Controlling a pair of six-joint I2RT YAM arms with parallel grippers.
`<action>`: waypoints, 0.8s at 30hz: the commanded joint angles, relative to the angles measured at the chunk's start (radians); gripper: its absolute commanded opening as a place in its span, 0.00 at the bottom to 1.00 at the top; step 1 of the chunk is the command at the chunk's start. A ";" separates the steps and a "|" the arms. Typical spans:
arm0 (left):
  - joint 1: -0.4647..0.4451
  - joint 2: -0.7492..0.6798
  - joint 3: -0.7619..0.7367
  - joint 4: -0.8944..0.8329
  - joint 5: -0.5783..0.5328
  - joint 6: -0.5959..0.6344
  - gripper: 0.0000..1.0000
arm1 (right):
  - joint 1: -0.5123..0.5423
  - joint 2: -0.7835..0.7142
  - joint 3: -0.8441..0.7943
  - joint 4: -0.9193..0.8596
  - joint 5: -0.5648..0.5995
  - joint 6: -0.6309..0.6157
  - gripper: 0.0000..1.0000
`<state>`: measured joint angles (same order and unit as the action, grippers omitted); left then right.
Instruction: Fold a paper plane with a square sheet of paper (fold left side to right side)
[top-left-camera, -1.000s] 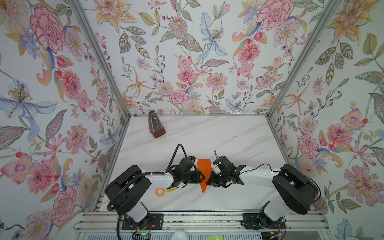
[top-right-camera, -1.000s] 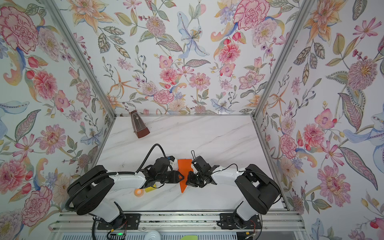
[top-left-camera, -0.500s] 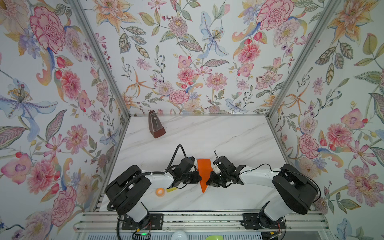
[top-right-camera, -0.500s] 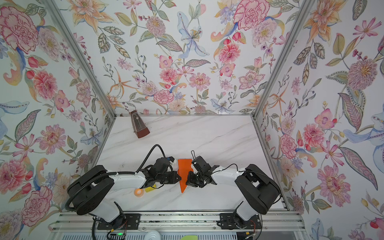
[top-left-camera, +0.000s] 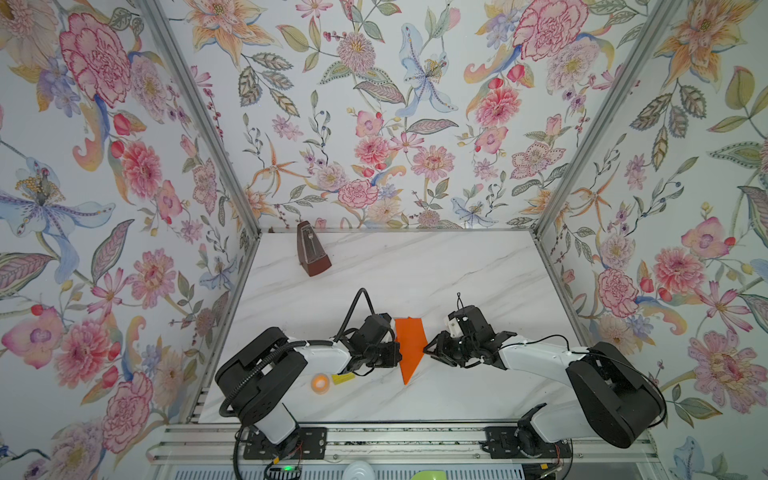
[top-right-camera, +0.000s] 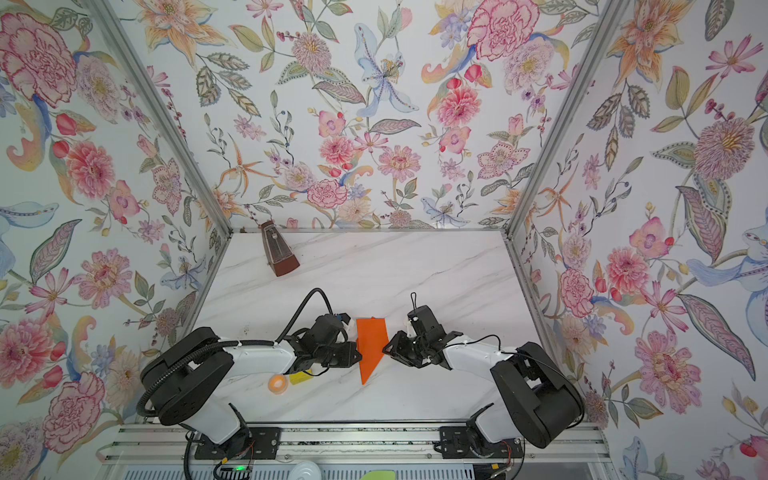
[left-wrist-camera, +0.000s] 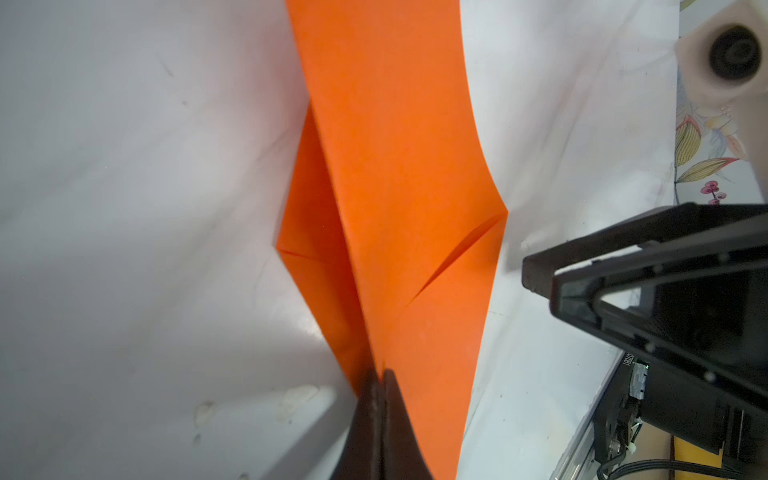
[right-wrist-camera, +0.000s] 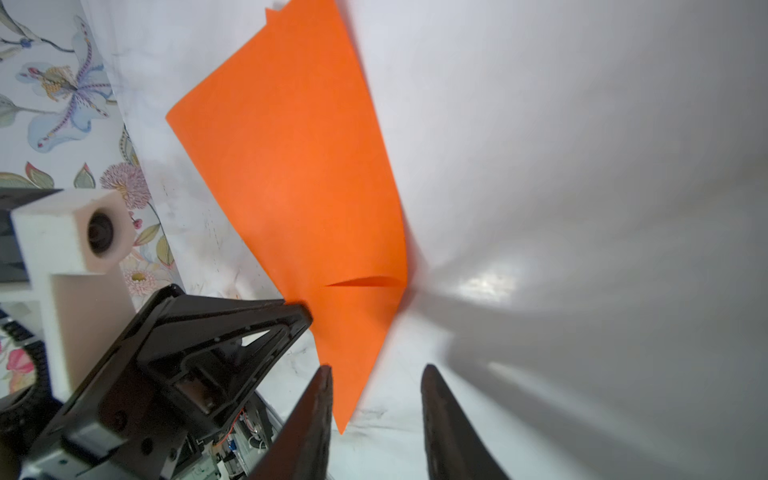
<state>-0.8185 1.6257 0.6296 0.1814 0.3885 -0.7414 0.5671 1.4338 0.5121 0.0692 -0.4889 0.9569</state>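
Two top views first: orange paper (top-left-camera: 409, 347) sits at the front middle of the white marble table (top-left-camera: 415, 270), folded narrow w/ a blunt far end & a point toward the front edge. In both top views the paper (top-right-camera: 370, 345) lies btwn the two arms. Left jaws come in from its left side, tips at its left edge. Right jaws sit at its right corner; touching or just short, can't tell from up here. Brown metronome (top-left-camera: 312, 254) stands far left on the table, well apart. Orange tape ring (top-left-camera: 320, 382) & small yellow block (top-left-camera: 343, 378) lie side by side just in front of the left arm (top-left-camera: 316, 357)

Left wrist cam: left jaws pressed together, no gap, pinching the paper's folded edge. Two layers spread away from the pinch, w/ a short crease running in from each side corner. A black finger of the right jaws is just beside one side corner, thin strip of table btwn them

Right wrist cam: right jaws partly apart, nothing clamped. The paper's point lies btwn the two fingers (right-wrist-camera: 316, 415), close against one, clear of the other. Left jaws' tip meets the paper's edge nr the short crease
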 joint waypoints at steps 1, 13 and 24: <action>-0.001 0.033 0.008 -0.062 -0.013 0.030 0.04 | -0.046 0.041 -0.038 0.141 -0.092 0.021 0.39; 0.013 0.031 -0.005 -0.042 0.018 0.034 0.02 | -0.083 0.197 -0.065 0.364 -0.194 0.064 0.22; 0.013 0.037 -0.008 0.002 0.058 0.037 0.00 | -0.079 0.134 -0.053 0.296 -0.155 0.046 0.00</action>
<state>-0.8120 1.6382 0.6334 0.1955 0.4194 -0.7269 0.4866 1.6058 0.4541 0.4011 -0.6678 1.0214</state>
